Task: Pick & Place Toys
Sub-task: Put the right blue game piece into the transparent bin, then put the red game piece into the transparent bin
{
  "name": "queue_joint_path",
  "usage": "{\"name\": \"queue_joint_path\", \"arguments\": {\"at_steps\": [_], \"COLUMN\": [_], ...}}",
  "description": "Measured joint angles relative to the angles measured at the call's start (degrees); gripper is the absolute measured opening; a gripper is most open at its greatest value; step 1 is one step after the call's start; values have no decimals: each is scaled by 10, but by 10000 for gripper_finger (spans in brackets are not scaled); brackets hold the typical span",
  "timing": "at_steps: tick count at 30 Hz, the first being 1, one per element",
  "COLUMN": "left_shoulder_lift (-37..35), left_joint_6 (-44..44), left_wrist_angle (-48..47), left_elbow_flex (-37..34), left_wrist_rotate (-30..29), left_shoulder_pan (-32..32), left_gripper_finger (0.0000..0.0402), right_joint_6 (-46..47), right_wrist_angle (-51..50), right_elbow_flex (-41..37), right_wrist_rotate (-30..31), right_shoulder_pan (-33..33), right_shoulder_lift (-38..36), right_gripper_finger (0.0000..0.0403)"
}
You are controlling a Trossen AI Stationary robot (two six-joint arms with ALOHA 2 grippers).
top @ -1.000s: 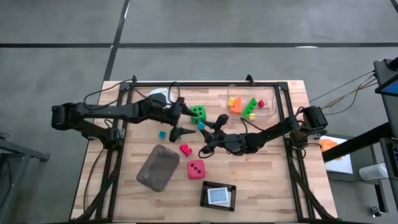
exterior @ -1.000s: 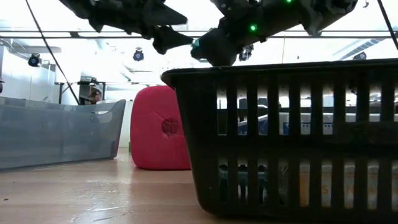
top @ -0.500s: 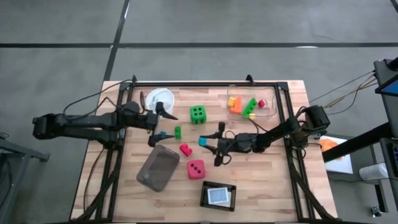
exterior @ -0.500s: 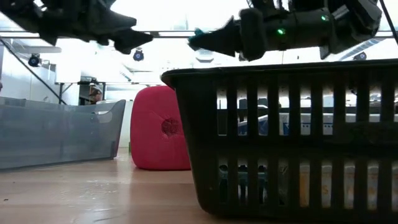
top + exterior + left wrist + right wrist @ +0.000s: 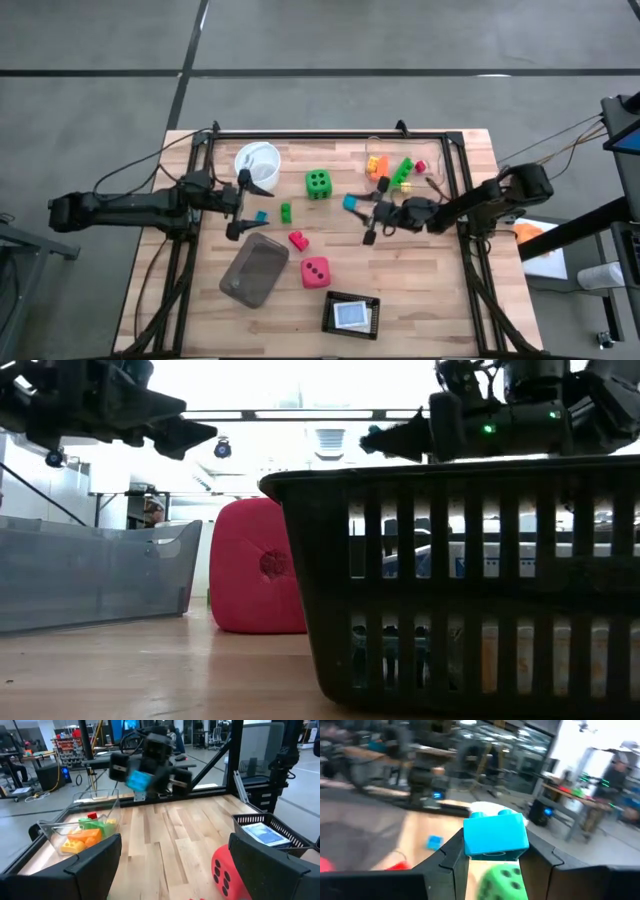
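R gripper [image 5: 362, 215] mid-table, raised, jaws narrow, clamped on blue brick [image 5: 350, 202]; same brick seen btwn fingers in R wrist view [image 5: 496, 835]. L gripper [image 5: 243, 204] left of centre, jaws wide, holding nothing. Small blue brick [image 5: 261, 216] just beside L fingers, green brick [image 5: 286, 212] right of it. Green die [image 5: 319, 183] far-centre, red brick [image 5: 298, 240] + pink-red die [image 5: 316, 271] nearer. Clear box [image 5: 405, 166] far right w/ orange, green, red, yellow bricks inside. Grey tray [image 5: 254, 269] near left.

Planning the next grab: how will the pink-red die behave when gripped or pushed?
The pink-red die looks soft: its face dimples in the low view, so it may squash. Flat sides suggest sliding, not rolling. It seems light, though wide for a gripper.
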Motion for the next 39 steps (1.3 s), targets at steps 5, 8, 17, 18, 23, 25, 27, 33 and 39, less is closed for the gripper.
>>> {"name": "queue_joint_path", "arguments": {"at_steps": [5, 8, 17, 18, 23, 25, 27, 33, 39], "left_shoulder_lift": [1, 3, 4, 4, 4, 4, 4, 4, 4], "left_joint_6": [-1, -2, -2, -2, -2, -2, -2, 0, 0], "left_wrist_angle": [-5, -4, -4, -4, -4, -4, -5, -5, -5], "left_elbow_flex": [-1, -1, -1, -1, 0, 0, 0, 0, 0], "left_wrist_rotate": [0, 0, -7, -9, -9, -9, -9, -9, -11], "left_shoulder_pan": [0, 0, 0, 0, 0, 0, 0, 0, 0], "left_gripper_finger": [368, 368, 368, 369, 369, 369, 369, 369, 369], "right_joint_6": [42, 62, 161, 169, 206, 212, 220, 229, 237], "right_wrist_angle": [-6, -63, -402, -428, -528, -553, -573, -583, -583], "right_elbow_flex": [-39, -48, -15, -11, 9, 14, 19, 25, 25], "right_wrist_rotate": [61, 95, 129, 129, 119, 112, 109, 93, 89], "right_shoulder_pan": [-64, -108, -241, -249, -267, -267, -267, -267, -266], "right_shoulder_lift": [-50, -85, -171, -176, -195, -196, -196, -194, -196], "right_gripper_finger": [128, 128, 128, 128, 128, 130, 149, 246, 313]}}
